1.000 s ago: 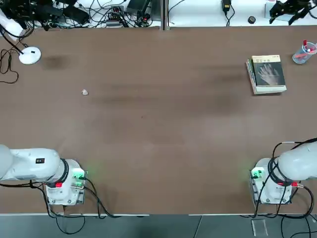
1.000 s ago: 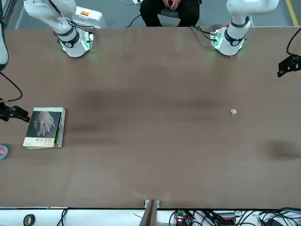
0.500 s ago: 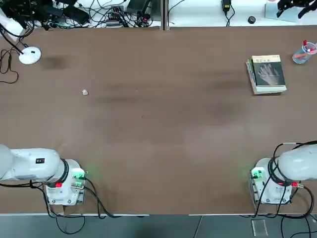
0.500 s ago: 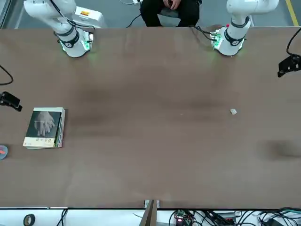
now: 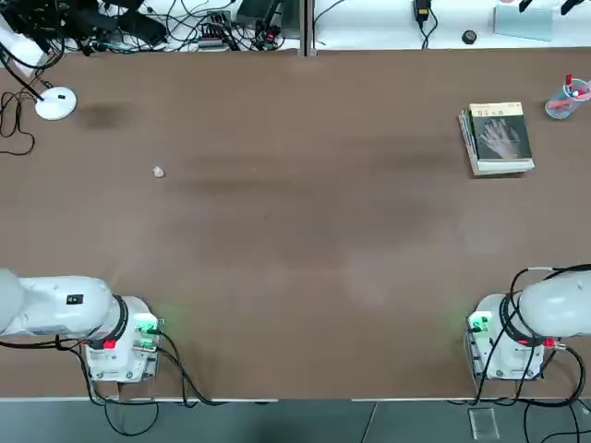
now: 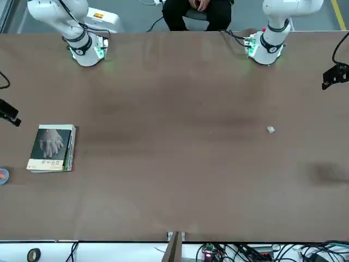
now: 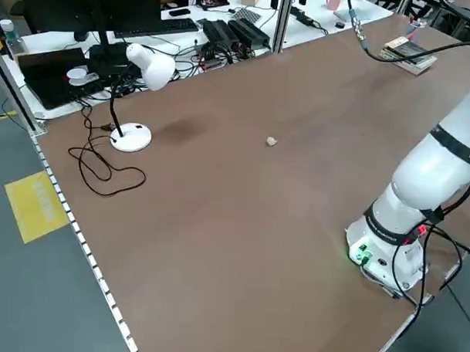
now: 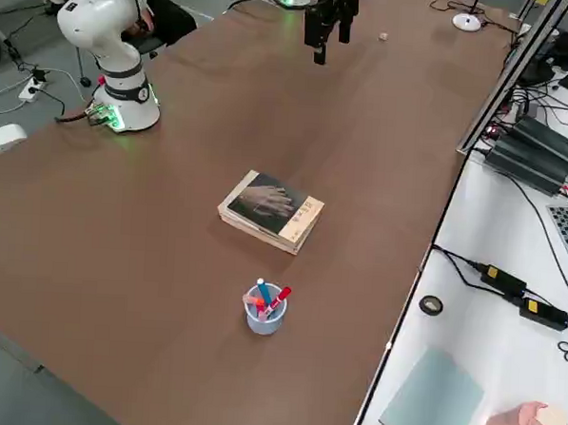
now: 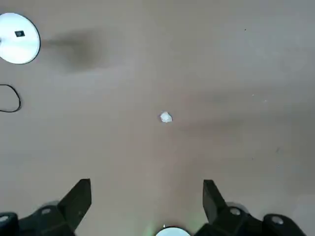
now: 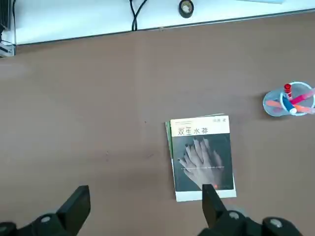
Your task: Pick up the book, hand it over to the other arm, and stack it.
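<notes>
The brown surface (image 5: 277, 231) is mostly bare. The book (image 5: 500, 135) already lies on top of a slightly larger book (image 10: 171, 160) at the far right, beside a cup of pens (image 5: 565, 98). My right gripper (image 10: 142, 196) hangs high above the pair, jaws spread and empty. My left gripper (image 9: 146, 196) waits over a small crumb (image 9: 166, 117), jaws spread too. I judge the stacking done; what remains is parking the right arm.
</notes>
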Controlling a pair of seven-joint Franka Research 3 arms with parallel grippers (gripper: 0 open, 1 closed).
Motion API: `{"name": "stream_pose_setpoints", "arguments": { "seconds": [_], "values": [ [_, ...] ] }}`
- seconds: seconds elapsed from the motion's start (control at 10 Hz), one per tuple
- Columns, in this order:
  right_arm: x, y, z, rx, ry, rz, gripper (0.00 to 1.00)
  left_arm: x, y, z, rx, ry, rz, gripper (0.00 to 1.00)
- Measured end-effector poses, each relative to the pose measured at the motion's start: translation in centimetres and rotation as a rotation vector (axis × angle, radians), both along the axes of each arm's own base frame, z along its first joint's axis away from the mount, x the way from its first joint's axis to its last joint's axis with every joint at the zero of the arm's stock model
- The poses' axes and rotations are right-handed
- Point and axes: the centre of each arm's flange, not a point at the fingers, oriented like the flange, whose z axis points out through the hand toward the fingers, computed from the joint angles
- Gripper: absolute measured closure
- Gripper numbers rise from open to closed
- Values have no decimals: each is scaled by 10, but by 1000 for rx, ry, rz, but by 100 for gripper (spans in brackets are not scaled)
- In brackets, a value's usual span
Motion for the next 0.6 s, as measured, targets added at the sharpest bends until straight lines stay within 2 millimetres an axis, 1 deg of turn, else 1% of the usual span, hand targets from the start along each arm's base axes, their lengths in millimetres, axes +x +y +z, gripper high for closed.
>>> {"name": "stream_pose_setpoints", "arguments": {
  "seconds": [0.3, 0.6],
  "values": [
    [-6, -3, 12, -32, 33, -2, 0, 0, 0, 0, 0, 0, 5, 0],
    [-10, 0, 14, -33, 55, -13, 0, 0, 0, 0, 0, 0, 7, 0]
  ]
}}
